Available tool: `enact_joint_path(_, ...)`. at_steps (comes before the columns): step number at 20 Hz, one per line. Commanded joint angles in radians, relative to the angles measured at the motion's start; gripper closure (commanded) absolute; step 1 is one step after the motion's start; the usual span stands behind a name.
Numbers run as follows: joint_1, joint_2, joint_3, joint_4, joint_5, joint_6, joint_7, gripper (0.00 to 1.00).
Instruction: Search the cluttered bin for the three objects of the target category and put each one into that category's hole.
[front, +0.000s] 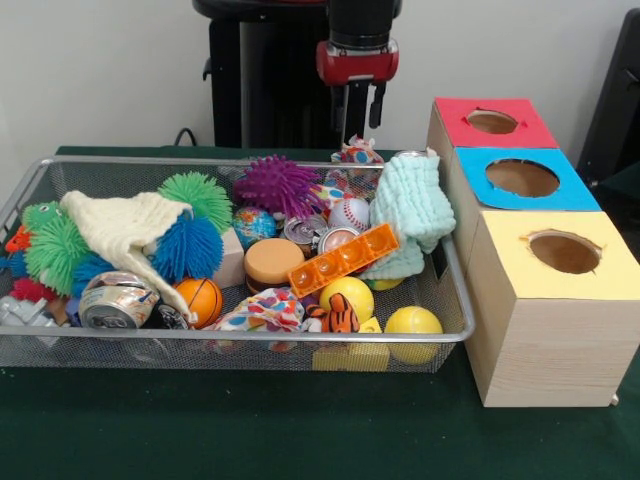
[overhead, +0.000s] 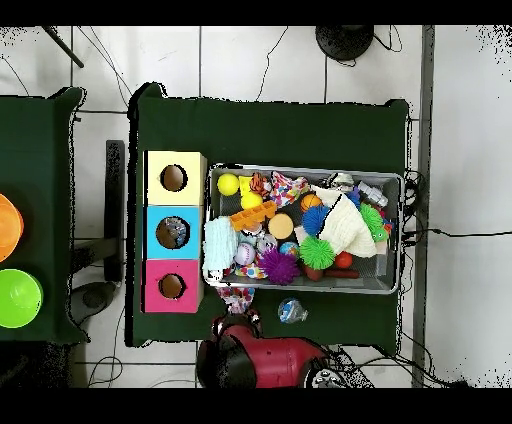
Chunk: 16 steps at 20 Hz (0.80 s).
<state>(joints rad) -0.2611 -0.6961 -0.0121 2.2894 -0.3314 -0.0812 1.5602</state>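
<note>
The wire mesh bin (front: 250, 340) is full of toys; it also shows in the overhead view (overhead: 395, 285). I make out no clear bottle among the toys in either view. A small clear, bluish object (overhead: 291, 311) that looks like a bottle lies on the green cloth outside the bin, by the robot's base. The blue-topped box's hole (front: 522, 177) stands right of the bin; in the overhead view greyish things show inside the hole (overhead: 173, 232). My gripper (front: 360, 130) hangs open and empty above the bin's far edge.
The red-topped box (front: 530, 128) and the yellow-topped box (front: 610, 270) flank the blue one. In the bin lie silver cans (front: 118, 300), spiky balls (front: 277, 185), a cream knit cloth (front: 125, 230), a mint cloth (front: 410, 205), yellow balls (front: 413, 322) and an orange popper strip (front: 343, 260).
</note>
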Motion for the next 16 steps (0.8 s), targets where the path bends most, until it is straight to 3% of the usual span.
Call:
enact_joint_path(1, -0.013, 0.051, 0.044, -0.188, 0.059, -0.023, 0.164, 0.0)
enact_joint_path(16, -0.005, 0.09, 0.058, -0.215, 0.063, -0.038, 0.18, 0.0)
